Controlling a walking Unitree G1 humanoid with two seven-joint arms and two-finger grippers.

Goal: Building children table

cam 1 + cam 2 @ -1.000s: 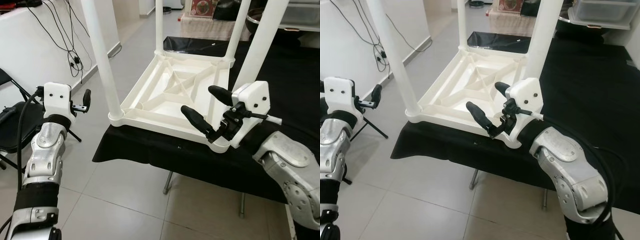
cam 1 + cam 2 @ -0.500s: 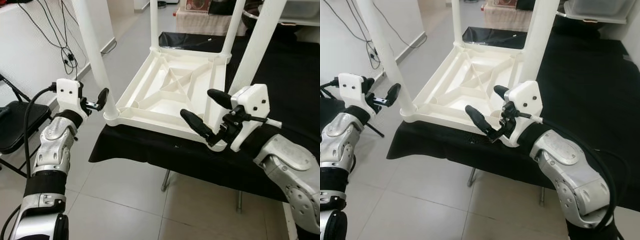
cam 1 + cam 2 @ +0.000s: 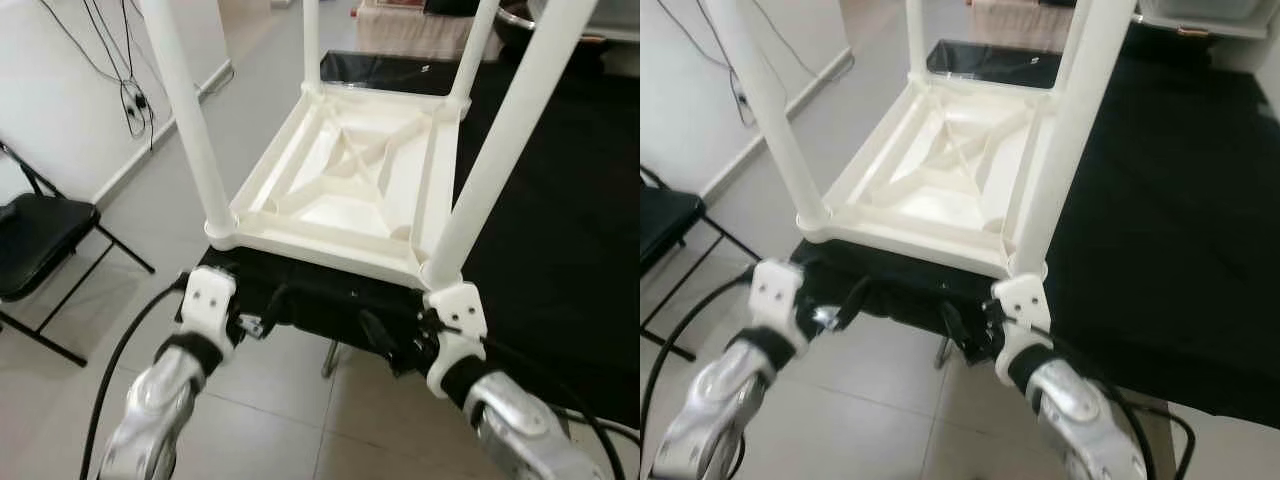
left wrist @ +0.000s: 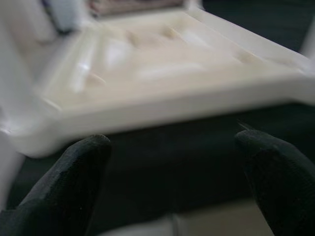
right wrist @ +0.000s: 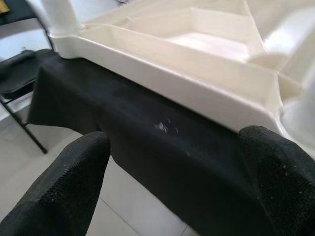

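Observation:
A white plastic children's table [image 3: 340,190] lies upside down on a black-clothed table [image 3: 570,210], its legs pointing up; one near leg [image 3: 190,120] stands on the left and another [image 3: 500,150] on the right. Both my grippers hang low in front of the cloth's front drop, just below the white table's near rim [image 5: 197,64]. The left gripper [image 3: 268,305] is below the near left corner and open, holding nothing [image 4: 172,140]. Under the near right corner, the right gripper [image 3: 385,340] is open too, with the black cloth between its fingers' line of sight [image 5: 174,137].
A black folding chair [image 3: 40,240] stands on the tiled floor to my left. Cables [image 3: 130,90] hang down the white wall behind it. Boxes and clutter sit at the far end of the black table [image 3: 410,20].
Both arms have dropped from rim height to below the white table's near edge, and the left gripper has swung in from beside the near left leg. The camera now looks more steeply down.

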